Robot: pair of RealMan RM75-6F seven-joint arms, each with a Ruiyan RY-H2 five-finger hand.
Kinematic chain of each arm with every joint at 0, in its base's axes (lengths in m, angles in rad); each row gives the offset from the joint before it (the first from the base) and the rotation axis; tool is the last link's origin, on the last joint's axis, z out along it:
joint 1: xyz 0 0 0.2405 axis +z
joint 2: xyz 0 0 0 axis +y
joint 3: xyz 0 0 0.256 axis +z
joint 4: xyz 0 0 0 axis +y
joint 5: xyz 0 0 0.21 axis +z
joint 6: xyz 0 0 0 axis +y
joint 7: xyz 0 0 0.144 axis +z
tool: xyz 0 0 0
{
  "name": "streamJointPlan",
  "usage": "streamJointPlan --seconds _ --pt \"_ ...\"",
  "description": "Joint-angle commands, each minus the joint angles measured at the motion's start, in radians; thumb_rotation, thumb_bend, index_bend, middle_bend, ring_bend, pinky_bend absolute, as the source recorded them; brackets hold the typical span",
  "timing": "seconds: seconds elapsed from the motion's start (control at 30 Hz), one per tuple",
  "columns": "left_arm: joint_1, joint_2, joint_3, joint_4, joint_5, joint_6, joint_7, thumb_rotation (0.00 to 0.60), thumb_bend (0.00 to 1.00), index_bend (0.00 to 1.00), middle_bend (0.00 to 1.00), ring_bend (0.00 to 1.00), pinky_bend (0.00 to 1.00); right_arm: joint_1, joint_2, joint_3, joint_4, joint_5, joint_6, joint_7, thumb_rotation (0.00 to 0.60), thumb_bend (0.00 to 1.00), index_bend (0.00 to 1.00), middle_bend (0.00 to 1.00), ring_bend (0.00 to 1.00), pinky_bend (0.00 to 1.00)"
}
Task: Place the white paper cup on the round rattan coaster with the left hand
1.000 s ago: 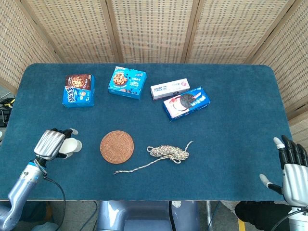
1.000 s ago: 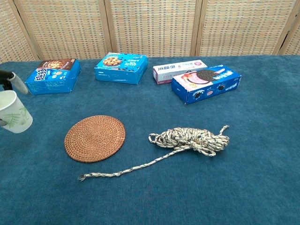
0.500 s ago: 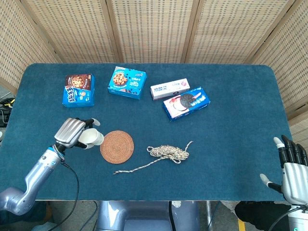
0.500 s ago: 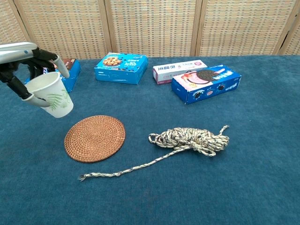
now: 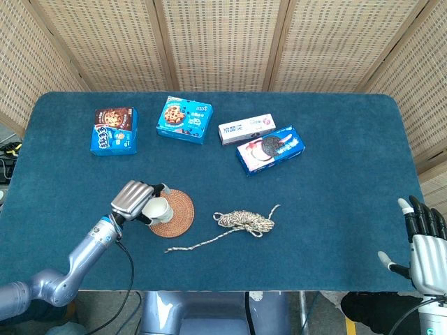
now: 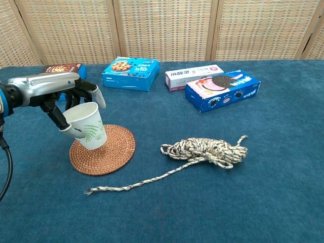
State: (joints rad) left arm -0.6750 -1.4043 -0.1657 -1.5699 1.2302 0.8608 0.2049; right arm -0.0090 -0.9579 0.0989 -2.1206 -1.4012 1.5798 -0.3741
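Note:
My left hand holds the white paper cup, which has a green leaf print. The cup is tilted, its mouth leaning toward the hand, and it hangs over the left part of the round rattan coaster. I cannot tell whether its base touches the coaster. My right hand hovers with fingers spread at the table's front right edge, holding nothing, and it shows only in the head view.
A coiled rope lies right of the coaster, one loose end trailing toward the front. Along the back stand two blue cookie boxes, a white box and a blue Oreo box.
My left hand has carried the cup rightward from the table's left side to above the coaster's left part. The right hand has stayed still.

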Motion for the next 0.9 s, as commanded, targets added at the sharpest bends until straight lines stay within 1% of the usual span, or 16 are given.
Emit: streamJointPlan --seconds 0.03,0.4,0.47,0.57,0.6,0.67,0.73,0.8,0.9 --pt "-0.013 -0.02 0.002 0.009 -0.026 -0.001 0.028 0.6 0.01 0.34 0.51 0.56 0.49 0.001 0.0 0.0 0.001 0.002 -0.001 0.001 0.6 0.0 0.03 0.0 0.0 0.0" --pt "-0.041 -0.062 0.01 0.03 -0.108 0.01 0.126 0.6 0.01 0.33 0.49 0.54 0.48 0.004 0.002 0.001 0.005 0.008 -0.004 0.013 0.6 0.0 0.02 0.0 0.0 0.0" --pt "-0.045 -0.067 0.012 0.031 -0.117 0.01 0.137 0.6 0.01 0.32 0.47 0.51 0.46 0.004 0.003 0.001 0.005 0.009 -0.003 0.015 0.6 0.0 0.02 0.0 0.0 0.0" --pt "-0.055 -0.072 0.017 0.034 -0.137 0.003 0.156 0.6 0.01 0.3 0.42 0.46 0.39 0.005 0.004 0.001 0.006 0.01 -0.003 0.019 0.6 0.0 0.02 0.0 0.0 0.0" --pt "-0.057 -0.073 0.019 0.033 -0.146 0.0 0.16 0.6 0.01 0.28 0.39 0.42 0.36 0.005 0.005 0.001 0.007 0.011 -0.003 0.02 0.6 0.0 0.02 0.0 0.0 0.0" --pt "-0.061 -0.074 0.02 0.03 -0.158 -0.002 0.163 0.6 0.01 0.19 0.27 0.3 0.32 0.005 0.006 0.002 0.007 0.012 -0.003 0.024 0.6 0.0 0.02 0.0 0.0 0.0" --pt "-0.062 -0.074 0.021 0.029 -0.162 0.0 0.164 0.6 0.01 0.04 0.11 0.15 0.25 0.005 0.006 0.002 0.008 0.012 -0.003 0.026 0.6 0.0 0.02 0.0 0.0 0.0" --pt "-0.064 -0.068 0.026 0.022 -0.167 -0.008 0.165 0.6 0.0 0.0 0.04 0.08 0.22 0.005 0.007 0.001 0.008 0.01 -0.002 0.027 0.6 0.0 0.02 0.0 0.0 0.0" --pt "-0.065 -0.059 0.027 0.011 -0.161 0.003 0.164 0.6 0.0 0.0 0.01 0.04 0.2 0.005 0.007 0.001 0.008 0.01 -0.002 0.027 0.6 0.0 0.02 0.0 0.0 0.0"
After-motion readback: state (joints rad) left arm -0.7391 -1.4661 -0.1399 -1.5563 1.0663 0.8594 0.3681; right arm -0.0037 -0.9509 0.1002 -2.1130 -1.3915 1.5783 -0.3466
